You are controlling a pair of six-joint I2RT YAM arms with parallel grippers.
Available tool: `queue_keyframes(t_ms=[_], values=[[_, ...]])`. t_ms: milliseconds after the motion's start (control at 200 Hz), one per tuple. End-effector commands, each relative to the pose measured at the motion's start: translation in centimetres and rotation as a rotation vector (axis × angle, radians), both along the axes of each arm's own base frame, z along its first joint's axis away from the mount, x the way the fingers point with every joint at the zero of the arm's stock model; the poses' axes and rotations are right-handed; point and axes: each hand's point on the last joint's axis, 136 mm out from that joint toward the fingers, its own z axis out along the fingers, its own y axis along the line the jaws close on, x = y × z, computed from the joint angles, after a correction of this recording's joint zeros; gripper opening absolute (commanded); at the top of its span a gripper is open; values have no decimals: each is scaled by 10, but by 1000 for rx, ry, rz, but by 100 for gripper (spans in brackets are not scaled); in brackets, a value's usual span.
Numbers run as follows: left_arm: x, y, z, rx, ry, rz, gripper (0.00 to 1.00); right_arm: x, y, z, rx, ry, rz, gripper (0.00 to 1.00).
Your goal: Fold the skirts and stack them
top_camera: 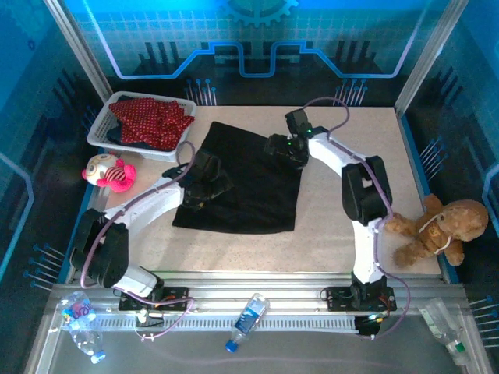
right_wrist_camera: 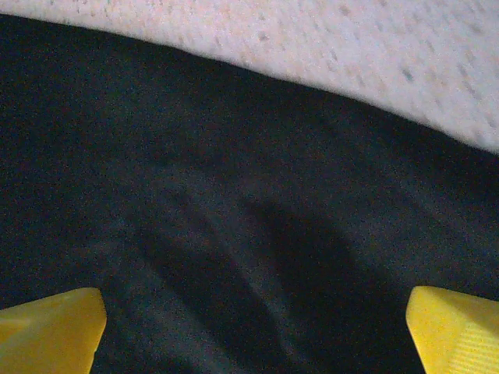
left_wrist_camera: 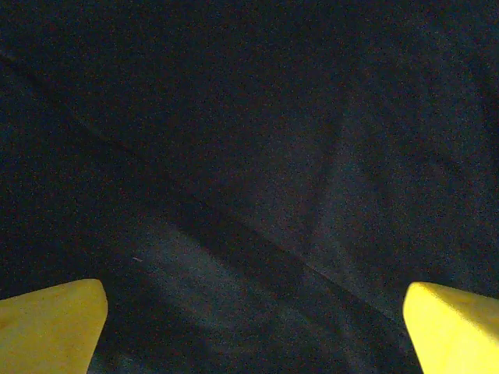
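A black skirt (top_camera: 242,183) lies spread flat at the centre of the top view, on the speckled table (top_camera: 351,234), its outline roughly square with the upper corner pointing toward the back of the frame. The left gripper (top_camera: 204,187) is over the skirt's left portion, and the wrist view shows its yellow fingers (left_wrist_camera: 51,327) in the lower corners of the frame, wide apart, with nothing but dark, softly creased cloth (left_wrist_camera: 249,156) between them. The right gripper (top_camera: 284,148) sits at the skirt's upper right edge; its jaws also stand wide and hold nothing, and below them the black fabric (right_wrist_camera: 234,234) meets a strip of bare tabletop (right_wrist_camera: 351,54) along the top of that frame. In the upper left of the top view a white mesh basket (top_camera: 101,128) holds a crumpled red skirt (top_camera: 152,121) with a fine white-dotted pattern (something darker shows beneath it, too little to identify). A pink-and-white plush toy (top_camera: 109,171) lies just below the basket, and a brown teddy bear (top_camera: 437,226) sits at the right edge of the table.
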Motion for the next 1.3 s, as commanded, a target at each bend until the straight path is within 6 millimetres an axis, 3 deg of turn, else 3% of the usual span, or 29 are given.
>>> queue_keyframes(t_ms=[0,115,220,430,650,895,1130,1295], values=[[-20,49,-6,124,64,50,99,-41,-13,15,28,33,-37,100],[-48,86,-15,130,139,166,99,-77,-27,13,31,68,-75,100],[-75,106,-28,109,180,240,99,-99,-36,10,36,82,-100,100],[-111,105,-55,-56,239,331,85,-113,-41,2,32,95,-102,100],[-94,102,-66,-143,177,350,70,-112,-36,-3,48,93,-86,100],[-82,112,-82,-112,138,367,67,-110,-37,-3,46,83,-89,100],[-76,117,-84,-81,121,356,66,-109,-38,3,44,67,-85,100],[-73,116,-87,-78,121,349,60,-112,-41,5,37,57,-94,99]])
